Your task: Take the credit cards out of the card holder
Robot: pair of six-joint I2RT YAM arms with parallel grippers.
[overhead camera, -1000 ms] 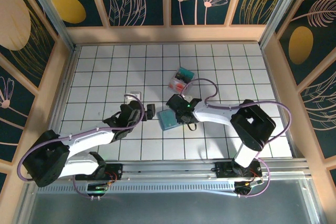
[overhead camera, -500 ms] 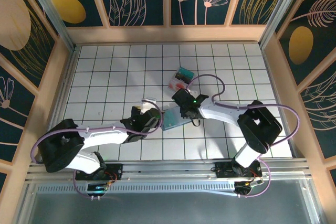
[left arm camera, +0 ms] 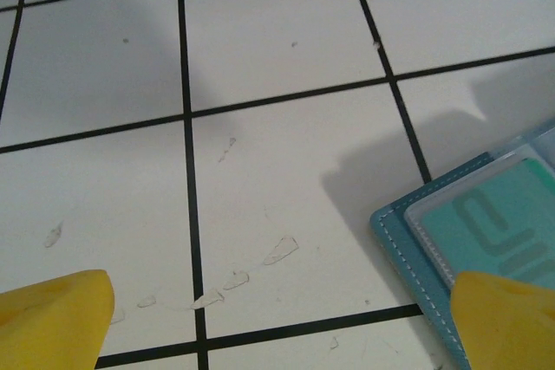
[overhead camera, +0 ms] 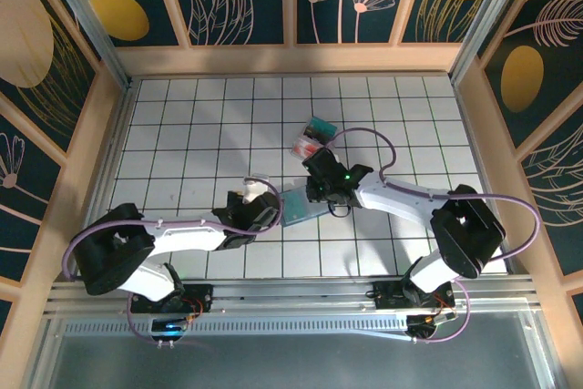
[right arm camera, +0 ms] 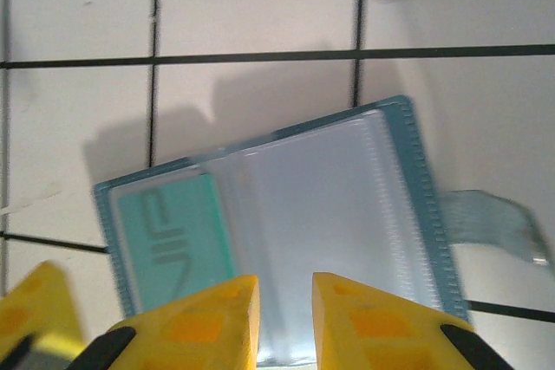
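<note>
Card holder (right arm camera: pixel 329 188) lies open, teal card (right arm camera: pixel 173 227) inside, and the nearly closed right gripper (right arm camera: pixel 286 301), its hold unclear, could drag it while the left gripper (left arm camera: pixel 277 322) gapes wide.

Tiled floor (overhead camera: pixel 182 125) was left free at the far left and far right, up to the wooden walls (overhead camera: pixel 291 59). The card holder (overhead camera: pixel 293 211) was hemmed in. The left gripper (left arm camera: pixel 282 327) was spread wide beside its left corner, the right gripper (right arm camera: pixel 284 301) was poised over its sleeves, and a clear box of credit cards (overhead camera: pixel 312 138) stood near behind.
</note>
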